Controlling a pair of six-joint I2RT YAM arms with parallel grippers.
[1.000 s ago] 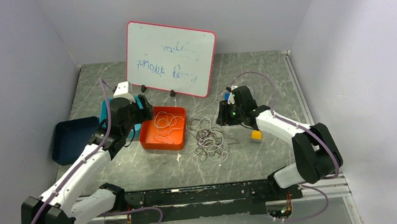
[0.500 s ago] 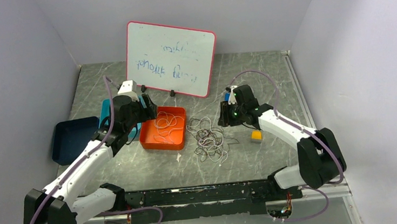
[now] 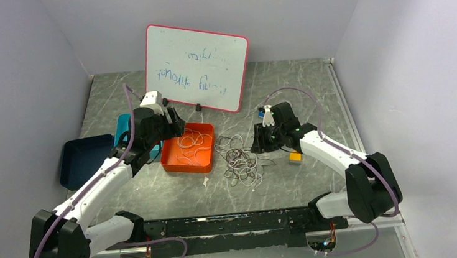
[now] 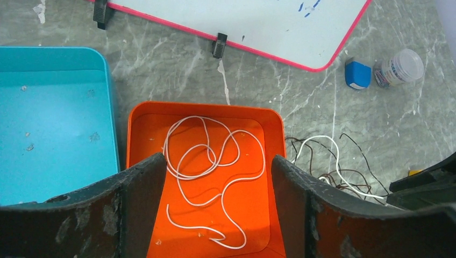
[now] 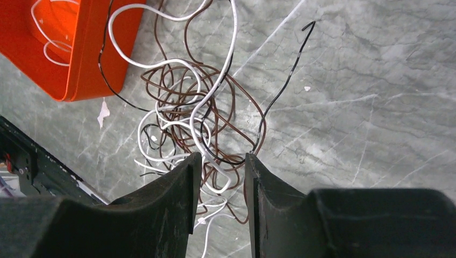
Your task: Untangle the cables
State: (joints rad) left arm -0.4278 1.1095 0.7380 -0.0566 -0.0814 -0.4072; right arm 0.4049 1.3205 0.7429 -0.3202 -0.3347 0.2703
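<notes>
The cables (image 3: 241, 159) lie as a tangle of thin white, brown and black wires on the marble table, right of the orange tray (image 3: 182, 164). One white cable (image 4: 215, 161) lies apart, looped inside the orange tray (image 4: 204, 105). My left gripper (image 4: 218, 158) hovers open over that tray with nothing between its fingers; it shows in the top view too (image 3: 175, 122). My right gripper (image 5: 222, 157) is low at the tangle's right edge (image 3: 260, 144). Its jaws stand a narrow gap apart, with white and brown strands (image 5: 183, 107) running between them.
A whiteboard (image 3: 197, 66) stands at the back. A teal tray (image 4: 54, 118) and a dark blue tray (image 3: 85, 159) sit left of the orange one. A yellow block (image 3: 294, 156) lies right of the right gripper. A blue object (image 4: 357, 74) and a clear jar (image 4: 399, 67) lie near the whiteboard.
The left gripper has barely moved over the orange tray. The right gripper has moved toward the tangle's edge, and its jaws have narrowed.
</notes>
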